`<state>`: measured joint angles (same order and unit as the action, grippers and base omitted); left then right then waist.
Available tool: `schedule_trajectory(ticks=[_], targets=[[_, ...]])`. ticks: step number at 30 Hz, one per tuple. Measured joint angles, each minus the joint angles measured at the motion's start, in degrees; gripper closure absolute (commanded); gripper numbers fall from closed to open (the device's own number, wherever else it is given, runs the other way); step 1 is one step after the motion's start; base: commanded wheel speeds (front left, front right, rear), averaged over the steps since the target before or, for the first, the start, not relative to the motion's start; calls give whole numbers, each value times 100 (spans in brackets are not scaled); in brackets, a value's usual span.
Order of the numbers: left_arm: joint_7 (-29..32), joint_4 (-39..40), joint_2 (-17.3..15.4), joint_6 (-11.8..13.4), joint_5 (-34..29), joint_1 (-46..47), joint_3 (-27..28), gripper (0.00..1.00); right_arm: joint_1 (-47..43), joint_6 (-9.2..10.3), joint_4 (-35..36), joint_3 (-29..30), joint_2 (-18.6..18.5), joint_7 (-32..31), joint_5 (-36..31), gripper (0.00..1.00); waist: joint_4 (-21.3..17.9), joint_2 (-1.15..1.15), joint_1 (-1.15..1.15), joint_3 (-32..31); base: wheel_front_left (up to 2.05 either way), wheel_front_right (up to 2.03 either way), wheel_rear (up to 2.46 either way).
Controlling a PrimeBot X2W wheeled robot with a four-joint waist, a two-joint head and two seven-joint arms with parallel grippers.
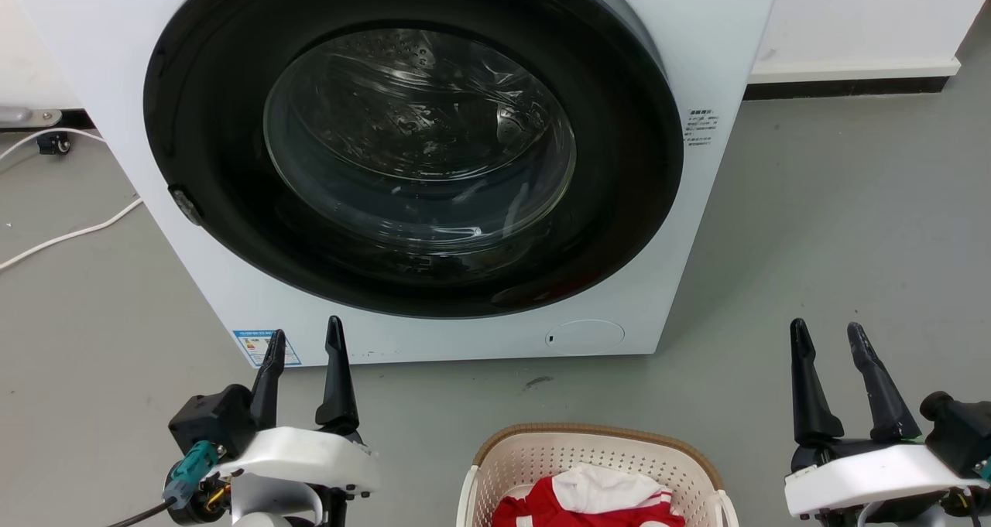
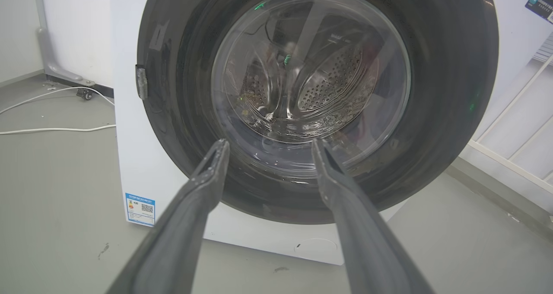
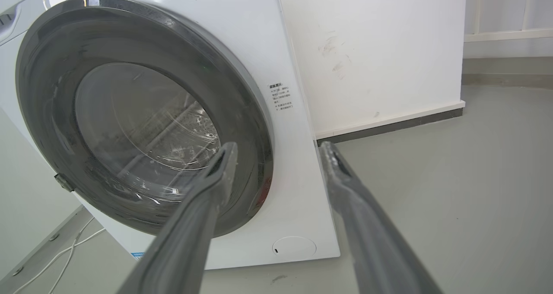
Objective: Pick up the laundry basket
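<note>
Head view, laundry basket: you'll find the laundry basket (image 1: 507, 443) at the bottom edge. It stands on the grey floor (image 1: 852, 241) in front of the washing machine (image 1: 697, 47), between your two grippers and touching neither. A red and white garment (image 1: 588, 500) lies in it.
Head view, left gripper: your left gripper (image 1: 306, 330) sits at the lower left, apart from the basket. Its fingers are parted with a clear gap and nothing is between them.
Head view, right gripper: your right gripper (image 1: 827, 327) sits at the lower right, off the basket's right side. It is parted much the same and holds nothing.
Head view, door: the machine's round dark door (image 1: 418, 148) is closed, and the drum shows through its glass.
Left wrist view, left fingers: your left fingers (image 2: 194, 207) are spread wide and empty, pointing at the lower part of the door glass.
Left wrist view, surroundings: there is a blue label (image 2: 140, 208) low on the machine's front, and a white cable (image 2: 56, 129) lies on the floor beside it.
Right wrist view, right fingers: your right fingers (image 3: 190, 225) are spread wide and empty. One shows against the door's lower edge, the other against the floor beside the machine.
Right wrist view, front panel: a round cover (image 3: 293, 247) sits low on the front panel.
</note>
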<state>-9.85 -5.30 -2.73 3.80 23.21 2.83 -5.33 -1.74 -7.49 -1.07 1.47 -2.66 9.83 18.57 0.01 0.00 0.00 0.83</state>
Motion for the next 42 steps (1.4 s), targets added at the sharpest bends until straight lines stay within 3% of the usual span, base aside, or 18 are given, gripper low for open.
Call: schedule_trajectory(ticks=[22,42], targets=[[-272,-145,-3,160,-1043,-56,-147,0,-144,-1,103,-44,-4,275,-1057,0,1,0,0,0,0,0,0],[-486,-235,-7,227,-1680,-82,-220,0,-205,-1,186,47,-7,488,-1575,0,6,0,0,18,0,0,0]])
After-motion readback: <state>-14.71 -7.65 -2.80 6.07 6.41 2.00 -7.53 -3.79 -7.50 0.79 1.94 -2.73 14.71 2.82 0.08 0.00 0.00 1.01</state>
